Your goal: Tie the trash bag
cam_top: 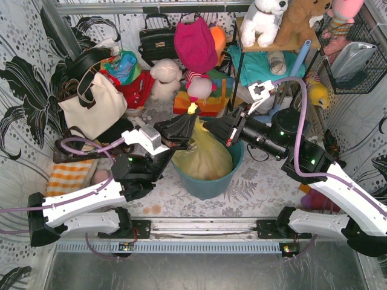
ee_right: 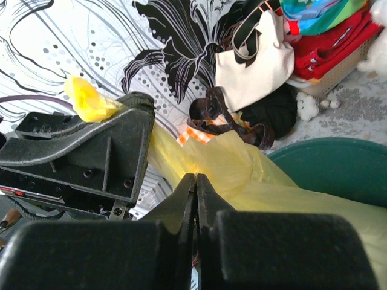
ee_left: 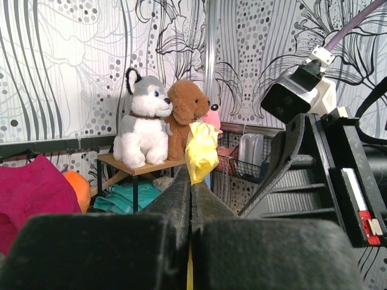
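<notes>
The yellow trash bag point(cam_top: 205, 158) sits in the teal bucket point(cam_top: 208, 186) at the table's middle, its top gathered into a neck pulled up and back. My left gripper point(cam_top: 191, 127) is shut on that neck; a crumpled yellow tip point(ee_left: 201, 151) sticks out past its fingertips point(ee_left: 191, 181). My right gripper point(cam_top: 209, 127) is right beside it from the right, jaws closed, its tips point(ee_right: 195, 178) pinching a fold of the stretched bag point(ee_right: 254, 175). The right wrist view shows the left gripper point(ee_right: 91, 151) with the yellow tip point(ee_right: 87, 99) and the bucket rim point(ee_right: 338, 166).
A cream tote bag point(cam_top: 97, 106) and an orange checked cloth point(cam_top: 69, 175) lie at the left. Plush toys point(cam_top: 195, 60) and a shelf point(cam_top: 266, 45) crowd the back. A wire basket point(cam_top: 354, 54) hangs at the right wall.
</notes>
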`<state>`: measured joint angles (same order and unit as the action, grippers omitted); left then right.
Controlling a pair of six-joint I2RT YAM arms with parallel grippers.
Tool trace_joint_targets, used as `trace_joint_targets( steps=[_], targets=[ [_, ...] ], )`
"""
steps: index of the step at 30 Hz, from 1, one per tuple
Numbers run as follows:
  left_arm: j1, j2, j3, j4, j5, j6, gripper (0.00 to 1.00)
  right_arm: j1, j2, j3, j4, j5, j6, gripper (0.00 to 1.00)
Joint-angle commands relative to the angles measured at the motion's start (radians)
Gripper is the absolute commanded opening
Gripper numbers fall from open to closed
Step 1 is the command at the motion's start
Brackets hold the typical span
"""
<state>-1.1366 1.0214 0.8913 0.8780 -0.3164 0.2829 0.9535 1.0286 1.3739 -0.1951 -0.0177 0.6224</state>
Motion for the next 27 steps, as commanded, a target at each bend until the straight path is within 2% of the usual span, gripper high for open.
trace_joint_targets(
  steps=[1, 12, 27],
  targets=[
    [0.011, 0.008, 0.011, 0.019, -0.032, 0.013, 0.0, -0.001, -0.032, -0.034, 0.036, -0.049, 0.046, 0.0],
    [0.014, 0.014, 0.018, 0.007, -0.035, 0.003, 0.0, 0.058, -0.081, -0.122, 0.1, 0.027, 0.099, 0.0],
    [0.02, 0.022, 0.021, 0.002, -0.043, -0.001, 0.0, 0.22, -0.016, -0.083, 0.093, 0.242, 0.044, 0.0]
  ],
)
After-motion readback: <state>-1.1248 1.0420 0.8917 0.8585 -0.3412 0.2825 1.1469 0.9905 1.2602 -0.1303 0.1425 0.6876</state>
